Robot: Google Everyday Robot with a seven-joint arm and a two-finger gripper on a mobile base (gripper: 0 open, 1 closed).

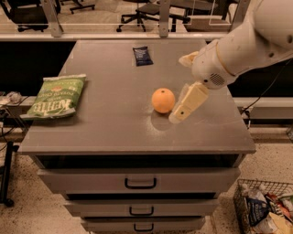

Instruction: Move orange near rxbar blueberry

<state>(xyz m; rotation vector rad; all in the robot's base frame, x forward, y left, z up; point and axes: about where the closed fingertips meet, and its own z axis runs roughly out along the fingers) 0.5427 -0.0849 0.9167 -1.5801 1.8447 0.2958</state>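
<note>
The orange (163, 100) sits on the grey cabinet top (114, 132), right of its middle. The rxbar blueberry (143, 55), a small dark navy wrapper, lies flat near the far edge, well behind the orange. My gripper (179, 88) comes in from the right on a white arm (247, 41) and is open and empty. Its lower finger (187, 103) hangs just right of the orange, close to it but apart. Its upper finger (188, 59) is farther back.
A green chip bag (55, 96) lies at the left edge of the top. Drawers with dark handles (140, 183) are below the front edge. A wire basket of packets (265, 208) stands on the floor at the lower right. Office chairs (146, 11) stand behind a rail.
</note>
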